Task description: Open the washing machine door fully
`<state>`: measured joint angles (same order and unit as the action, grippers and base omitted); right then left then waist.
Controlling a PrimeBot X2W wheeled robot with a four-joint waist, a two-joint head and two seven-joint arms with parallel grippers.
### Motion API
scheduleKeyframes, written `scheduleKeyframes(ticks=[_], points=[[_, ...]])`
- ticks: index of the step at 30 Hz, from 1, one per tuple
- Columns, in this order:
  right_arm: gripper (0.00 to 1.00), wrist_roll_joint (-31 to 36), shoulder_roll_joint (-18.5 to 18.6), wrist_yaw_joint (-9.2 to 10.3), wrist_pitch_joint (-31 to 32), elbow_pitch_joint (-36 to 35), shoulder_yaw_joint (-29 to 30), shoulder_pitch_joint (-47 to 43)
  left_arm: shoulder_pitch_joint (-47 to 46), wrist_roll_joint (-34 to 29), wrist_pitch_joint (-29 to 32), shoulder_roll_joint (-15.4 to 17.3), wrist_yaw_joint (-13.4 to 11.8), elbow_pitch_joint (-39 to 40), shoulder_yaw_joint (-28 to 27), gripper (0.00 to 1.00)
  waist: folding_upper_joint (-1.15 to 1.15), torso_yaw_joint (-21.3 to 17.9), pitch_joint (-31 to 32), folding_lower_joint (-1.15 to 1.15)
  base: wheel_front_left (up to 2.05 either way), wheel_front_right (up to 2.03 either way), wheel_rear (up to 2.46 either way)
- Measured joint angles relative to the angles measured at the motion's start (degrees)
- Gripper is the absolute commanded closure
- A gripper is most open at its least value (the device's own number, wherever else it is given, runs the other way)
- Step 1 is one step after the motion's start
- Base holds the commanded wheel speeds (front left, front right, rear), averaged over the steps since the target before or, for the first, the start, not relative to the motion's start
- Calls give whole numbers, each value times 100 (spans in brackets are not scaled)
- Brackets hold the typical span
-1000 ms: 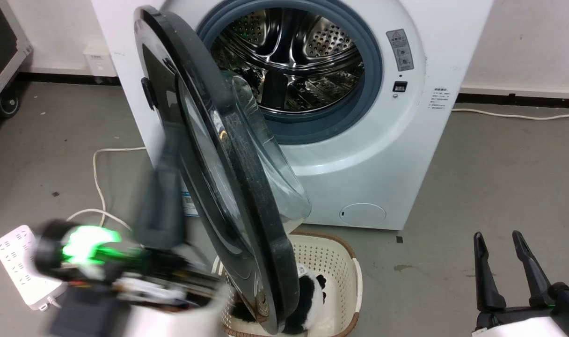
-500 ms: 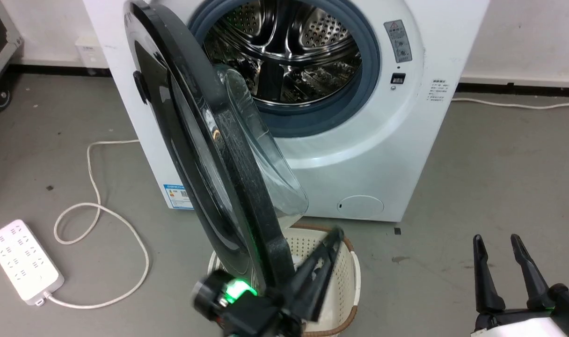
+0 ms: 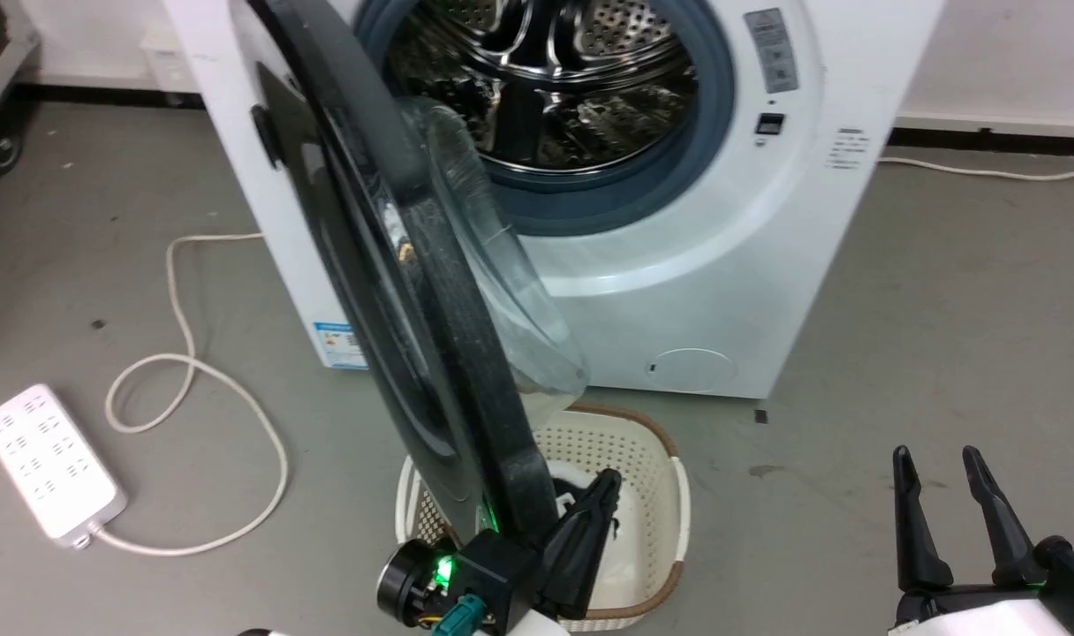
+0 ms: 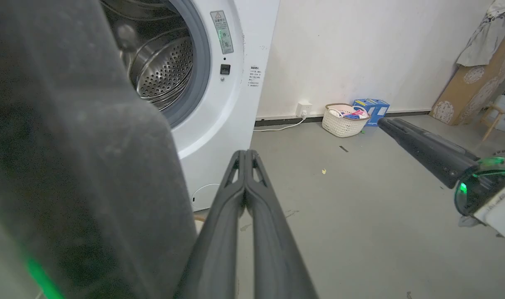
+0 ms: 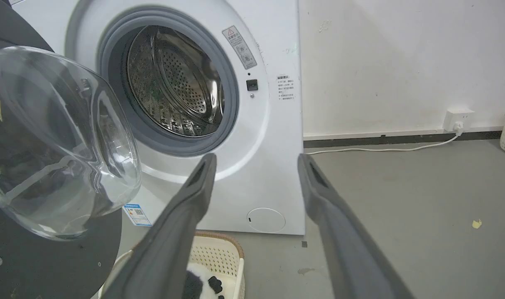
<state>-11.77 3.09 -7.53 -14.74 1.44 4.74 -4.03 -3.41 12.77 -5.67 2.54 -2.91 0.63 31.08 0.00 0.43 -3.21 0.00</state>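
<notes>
half open: door (image 3: 475, 353) stands edge-on above the basket (image 3: 652, 459). left gripper (image 3: 604, 486), fingers pressed together, empty, just beside its inner rim; right gripper (image 3: 934, 459) spread, empty. next, likely: push rim wider, leftward.

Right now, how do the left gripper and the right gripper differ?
The left gripper is shut, fingers pressed together; the right gripper is open, fingers apart. The left gripper is beside the lower edge of the washing machine door, above the basket; the right gripper is far from the door, over the floor. Both have long dark fingers.
</notes>
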Motion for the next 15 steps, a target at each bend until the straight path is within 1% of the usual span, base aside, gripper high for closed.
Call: scheduleKeyframes(ticks=[8, 10, 12, 15], points=[[0, -3, -2, -1, 0, 63, 16, -3, -2, 120, -66, -4, 12, -102, 62, 100, 0, 437, 58, 0, 0, 0, 0], [0, -30, -2, 0, 0, 78, 15, -7, 17, 254, -30, 3, 69, -112, 66, 100, 0, 597, 95, 0, 0, 0, 0], [0, -38, -2, -1, 1, 101, 0, -13, 39, 261, 15, 42, 105, -114, 75, 100, 0, 778, 136, 0, 0, 0, 0], [0, -38, -4, -1, 1, 124, -36, -21, 101, 291, 130, 91, 101, -111, 69, 100, 0, 1080, 192, -1, 0, 0, 0]])
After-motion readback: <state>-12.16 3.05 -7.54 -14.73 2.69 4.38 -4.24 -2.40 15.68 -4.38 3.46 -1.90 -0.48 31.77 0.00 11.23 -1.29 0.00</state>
